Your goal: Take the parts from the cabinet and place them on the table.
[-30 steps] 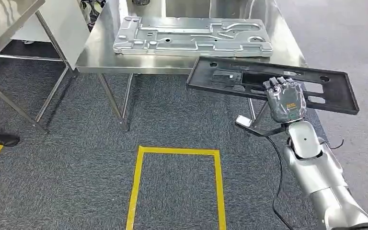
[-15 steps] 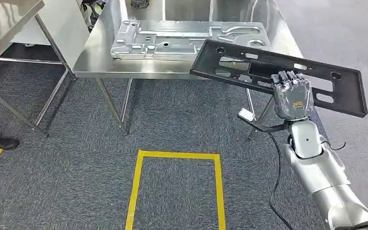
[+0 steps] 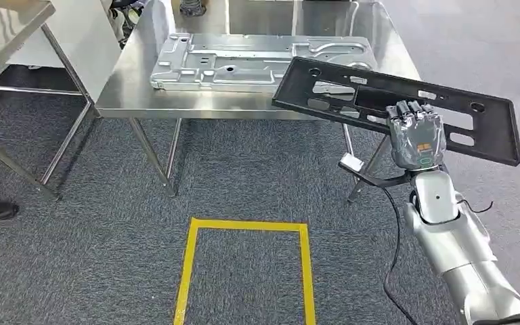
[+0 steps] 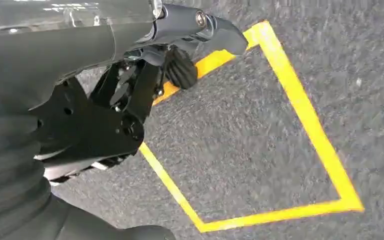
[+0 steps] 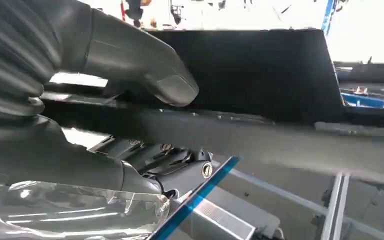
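One black panel is gripped by the right hand along its near edge, thumb on one face and fingers over the other. It hangs tilted over the steel table's near right corner. Best to level it and lower it clear of the silver plate lying farther back. The left hand is open.

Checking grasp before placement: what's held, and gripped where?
The right hand holds the black panel by its near long edge, right of centre. The left hand holds nothing.
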Controlling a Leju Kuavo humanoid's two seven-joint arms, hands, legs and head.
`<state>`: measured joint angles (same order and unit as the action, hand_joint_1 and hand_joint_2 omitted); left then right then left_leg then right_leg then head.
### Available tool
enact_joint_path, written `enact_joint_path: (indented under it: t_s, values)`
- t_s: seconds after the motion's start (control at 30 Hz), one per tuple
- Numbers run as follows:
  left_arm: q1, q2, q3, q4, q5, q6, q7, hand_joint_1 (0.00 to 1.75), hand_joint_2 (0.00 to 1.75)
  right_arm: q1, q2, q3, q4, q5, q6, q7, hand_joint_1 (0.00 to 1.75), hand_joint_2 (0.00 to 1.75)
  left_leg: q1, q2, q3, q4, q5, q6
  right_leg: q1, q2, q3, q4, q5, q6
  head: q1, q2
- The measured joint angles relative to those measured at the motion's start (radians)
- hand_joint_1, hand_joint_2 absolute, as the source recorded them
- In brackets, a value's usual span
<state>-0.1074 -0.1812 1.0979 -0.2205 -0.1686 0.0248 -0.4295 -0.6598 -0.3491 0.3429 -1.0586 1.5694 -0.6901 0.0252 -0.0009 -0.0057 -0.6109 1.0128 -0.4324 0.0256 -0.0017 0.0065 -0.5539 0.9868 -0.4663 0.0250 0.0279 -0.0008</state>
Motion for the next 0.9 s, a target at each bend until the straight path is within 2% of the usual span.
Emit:
enact_joint_path:
  t_s: [0.03,0.07,0.1,0.17,0.2,0.23,0.27,0.3,0.37,0.4,0.43,0.47,0.53,0.57,0.6,0.63,0.7,0.73,0.77,0.8,0.83,0.9]
  values:
    - [0.000,-0.002,0.000,0.000,0.000,0.001,0.000,0.00,1.75,0.001,-0.002,-0.004,-0.001,0.000,-0.001,0.000,1.75,1.75,0.011,0.001,0.011,-0.015,0.006,0.008,0.001,0.000,0.003,0.001,-0.007,0.005,0.000,0.000]
    - [0.000,-0.002,0.000,0.000,0.000,0.000,0.000,0.00,1.75,0.000,-0.003,-0.007,-0.001,0.000,-0.001,0.000,1.75,1.75,0.009,0.001,0.017,-0.021,0.006,0.010,-0.002,-0.002,-0.003,0.023,-0.018,0.010,0.003,0.000]
    - [-0.003,-0.002,0.000,0.000,0.000,0.000,0.000,0.00,1.75,-0.002,-0.005,-0.009,0.000,0.000,-0.001,0.000,1.75,1.75,0.010,0.001,0.018,-0.022,0.005,0.015,-0.003,-0.001,-0.033,0.080,-0.047,0.015,0.008,0.000]
    - [-0.003,-0.002,0.000,0.000,0.000,-0.001,0.000,0.00,1.75,-0.002,-0.006,-0.011,0.000,0.000,-0.001,0.000,1.75,1.75,0.010,0.001,0.019,-0.022,0.003,0.017,-0.007,-0.001,-0.088,0.179,-0.089,0.022,0.007,0.000]
    - [-0.003,-0.002,0.000,0.000,0.000,-0.001,0.000,0.00,1.75,0.001,-0.006,-0.011,0.000,0.000,-0.001,0.000,1.75,1.75,0.009,0.001,0.020,-0.021,0.000,0.018,-0.010,-0.001,-0.133,0.255,-0.114,0.027,0.008,0.000]
    - [-0.002,-0.002,0.000,0.000,0.000,-0.001,0.000,0.00,1.75,0.005,-0.006,-0.011,0.001,0.000,-0.001,0.000,1.75,1.75,0.009,0.001,0.021,-0.020,-0.003,0.018,-0.012,-0.002,-0.172,0.313,-0.125,0.031,0.007,0.000]
    - [-0.002,-0.002,0.000,0.000,-0.001,0.000,0.000,0.00,1.75,0.008,-0.006,-0.011,0.003,0.000,-0.001,0.000,1.75,1.75,0.010,0.001,0.024,-0.019,-0.007,0.016,-0.016,-0.002,-0.189,0.325,-0.111,0.033,0.008,0.000]
    - [-0.001,-0.002,0.000,0.000,-0.001,0.002,0.001,0.00,1.75,0.011,-0.006,-0.011,0.005,0.000,-0.001,0.000,1.75,1.75,0.010,0.000,0.028,-0.017,-0.011,0.015,-0.020,-0.002,-0.180,0.286,-0.073,0.036,0.008,0.000]
    - [-0.002,-0.003,-0.001,0.000,-0.002,0.002,0.003,0.00,1.75,0.010,-0.008,-0.014,0.006,0.000,-0.001,0.000,1.75,1.75,0.011,-0.001,0.042,-0.012,-0.025,0.008,-0.025,-0.007,-0.100,0.100,0.039,0.037,0.008,0.000]
    - [-0.002,-0.005,-0.002,0.000,-0.002,0.002,0.004,0.00,1.75,0.010,-0.009,-0.019,0.006,0.000,-0.001,0.000,1.75,1.75,0.010,-0.002,0.045,-0.010,-0.032,0.002,-0.027,-0.012,-0.069,0.020,0.064,0.035,0.008,0.000]
    - [-0.003,-0.005,-0.002,0.000,-0.002,0.006,0.006,0.00,1.75,0.009,-0.009,-0.021,0.007,0.000,-0.001,0.000,1.75,1.75,0.003,-0.003,0.044,-0.004,-0.037,-0.005,-0.017,-0.011,-0.059,0.009,0.050,0.028,0.008,0.000]
    - [-0.003,-0.005,-0.002,0.000,-0.002,0.009,0.007,0.00,1.75,0.010,-0.010,-0.024,0.007,0.000,-0.002,0.000,1.75,1.75,0.005,-0.003,0.044,-0.008,-0.038,-0.009,-0.016,-0.007,-0.061,0.013,0.049,0.017,0.006,0.000]
    - [-0.003,-0.005,-0.002,0.000,-0.002,0.012,0.009,0.00,1.75,0.013,-0.010,-0.029,0.008,0.000,-0.002,-0.009,1.75,1.75,0.007,-0.001,0.050,-0.013,-0.042,-0.020,-0.013,-0.005,-0.061,0.014,0.044,0.005,0.006,0.000]
    - [-0.003,-0.005,-0.002,0.000,-0.002,0.013,0.011,0.00,1.75,0.013,-0.010,-0.032,0.009,0.000,-0.002,-0.017,1.75,1.75,0.005,0.000,0.053,-0.011,-0.048,-0.029,-0.021,-0.003,-0.055,0.006,0.045,-0.004,0.005,0.000]
    - [-0.003,-0.005,-0.002,0.000,-0.002,0.013,0.011,0.00,1.75,0.012,-0.010,-0.035,0.009,0.000,-0.002,-0.023,1.75,1.75,0.008,0.000,0.049,0.008,-0.058,-0.033,-0.022,-0.005,-0.047,0.002,0.044,-0.010,0.006,0.000]
    - [-0.004,-0.005,-0.002,0.000,-0.002,0.012,0.012,0.00,1.75,0.009,-0.010,-0.036,0.011,0.000,-0.002,-0.025,1.75,1.75,0.009,0.000,0.024,0.061,-0.085,-0.034,-0.021,-0.006,-0.043,0.002,0.039,-0.017,-0.001,0.000]
    - [-0.003,-0.006,-0.003,0.000,-0.008,0.011,0.015,0.00,1.75,0.008,-0.009,-0.039,0.015,0.000,-0.002,-0.026,1.75,1.75,0.011,0.000,-0.062,0.221,-0.150,-0.038,-0.017,-0.006,-0.037,0.003,0.033,-0.025,-0.001,0.000]
    - [-0.002,-0.006,-0.005,0.000,-0.009,0.011,0.015,0.00,1.75,0.009,-0.009,-0.040,0.017,0.000,-0.002,-0.025,1.75,1.75,0.011,0.000,-0.107,0.294,-0.168,-0.040,-0.015,-0.006,-0.034,0.004,0.029,-0.026,-0.002,0.000]
    - [-0.001,-0.007,-0.008,0.000,-0.010,0.009,0.016,0.00,1.75,0.010,-0.009,-0.042,0.019,0.000,-0.002,-0.026,1.75,1.75,0.011,0.000,-0.132,0.320,-0.156,-0.039,-0.014,-0.005,-0.029,0.005,0.024,-0.026,-0.001,0.000]
    - [0.000,-0.007,-0.008,0.000,-0.010,0.008,0.018,0.00,1.75,0.013,-0.009,-0.045,0.021,0.000,-0.002,-0.026,1.75,1.75,0.011,0.000,-0.128,0.294,-0.123,-0.037,-0.012,-0.004,-0.022,0.005,0.019,-0.025,-0.001,0.000]
    - [-0.001,-0.007,-0.010,0.000,-0.012,0.007,0.018,0.00,1.75,0.016,-0.010,-0.050,0.022,0.000,-0.002,-0.026,1.75,1.75,0.011,0.000,-0.102,0.224,-0.073,-0.033,-0.012,-0.003,-0.014,0.006,0.013,-0.024,-0.002,0.000]
    - [-0.003,-0.006,-0.014,0.000,-0.012,0.002,0.018,0.00,1.75,0.018,-0.013,-0.060,0.022,-0.011,-0.002,-0.033,1.75,1.75,0.011,0.000,-0.029,0.042,0.030,-0.020,-0.010,-0.001,0.003,0.009,-0.002,-0.018,-0.002,0.000]
